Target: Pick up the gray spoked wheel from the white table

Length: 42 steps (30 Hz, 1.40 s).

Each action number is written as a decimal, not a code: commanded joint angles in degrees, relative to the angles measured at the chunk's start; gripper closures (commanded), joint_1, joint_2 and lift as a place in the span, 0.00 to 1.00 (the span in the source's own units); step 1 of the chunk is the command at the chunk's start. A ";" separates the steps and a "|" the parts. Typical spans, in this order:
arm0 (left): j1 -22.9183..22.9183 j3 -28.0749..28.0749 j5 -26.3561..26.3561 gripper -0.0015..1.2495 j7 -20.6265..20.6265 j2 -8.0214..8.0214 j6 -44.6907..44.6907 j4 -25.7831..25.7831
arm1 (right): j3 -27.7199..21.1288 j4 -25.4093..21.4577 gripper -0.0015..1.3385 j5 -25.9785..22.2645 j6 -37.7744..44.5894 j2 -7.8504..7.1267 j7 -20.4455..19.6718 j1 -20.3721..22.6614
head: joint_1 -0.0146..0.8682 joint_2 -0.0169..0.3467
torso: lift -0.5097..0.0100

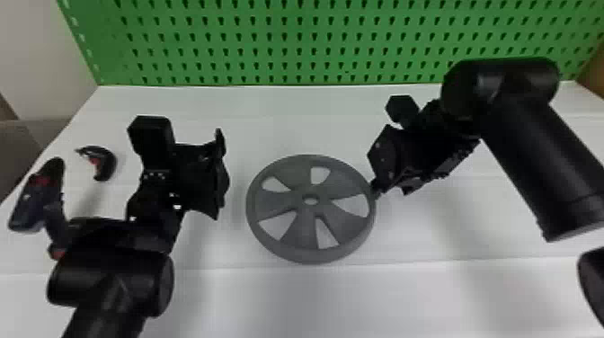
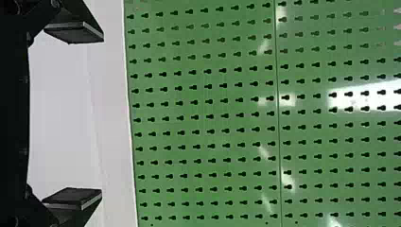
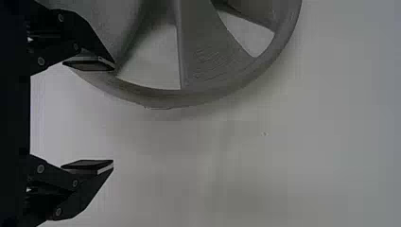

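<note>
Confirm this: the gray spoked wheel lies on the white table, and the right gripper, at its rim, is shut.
Not shut: the right wrist view shows the right gripper open, at the rim of the gray spoked wheel, which lies on the white table.

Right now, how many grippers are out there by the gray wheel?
2. In the head view, the left gripper is open, left of the gray wheel; the right gripper is open at the wheel's right rim.
</note>
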 commanded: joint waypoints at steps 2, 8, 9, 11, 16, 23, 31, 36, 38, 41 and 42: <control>-0.09 -0.09 0.09 0.10 0.00 0.00 0.00 0.03 | 2.87 0.02 0.39 -2.92 0.08 0.08 0.00 -0.53 | 0.89 0.14 | 0.77; -0.18 -0.09 0.09 0.10 0.00 0.00 0.00 0.12 | 4.27 0.02 0.39 -4.24 0.08 0.26 0.00 -0.71 | 0.89 0.14 | 0.77; -0.18 -0.09 0.09 0.10 0.00 0.00 0.00 0.12 | 4.36 0.02 0.39 -4.42 0.08 0.26 0.00 -0.71 | 0.89 0.14 | 0.77; -0.18 -0.09 0.18 0.10 0.00 0.00 0.00 0.12 | 4.54 0.02 0.39 -4.42 0.08 0.26 0.00 -0.71 | 0.89 0.14 | 0.77; -0.18 -0.09 0.26 0.10 0.00 0.00 0.00 0.12 | 4.45 0.02 0.39 -4.15 0.08 0.35 0.00 -0.80 | 0.89 0.14 | 0.77; -0.18 -0.09 0.26 0.10 0.00 0.00 0.00 0.12 | 4.54 0.02 0.39 -3.71 0.08 0.44 0.00 -0.80 | 0.89 0.14 | 0.77; -0.26 -0.18 0.26 0.10 0.00 0.00 0.00 0.21 | 5.59 0.20 0.39 2.53 0.08 2.02 0.00 -1.59 | 0.89 0.14 | 0.77; -0.26 -0.27 0.26 0.10 0.00 0.00 0.00 0.29 | 4.71 3.89 0.39 3.41 0.08 3.51 0.00 -2.38 | 0.89 0.14 | 0.77; -0.26 -0.27 0.26 0.10 0.00 0.00 0.00 0.29 | 4.45 4.94 0.39 4.28 0.08 4.21 0.00 -2.56 | 0.89 0.14 | 0.77; -0.26 -0.27 0.26 0.10 0.00 0.00 0.00 0.29 | 4.27 5.91 0.39 5.07 0.08 5.09 0.00 -2.82 | 0.89 0.14 | 0.77; -0.26 -0.27 0.26 0.10 0.00 0.00 0.00 0.29 | 4.36 6.17 0.39 5.51 0.08 5.36 0.00 -2.91 | 0.89 0.14 | 0.77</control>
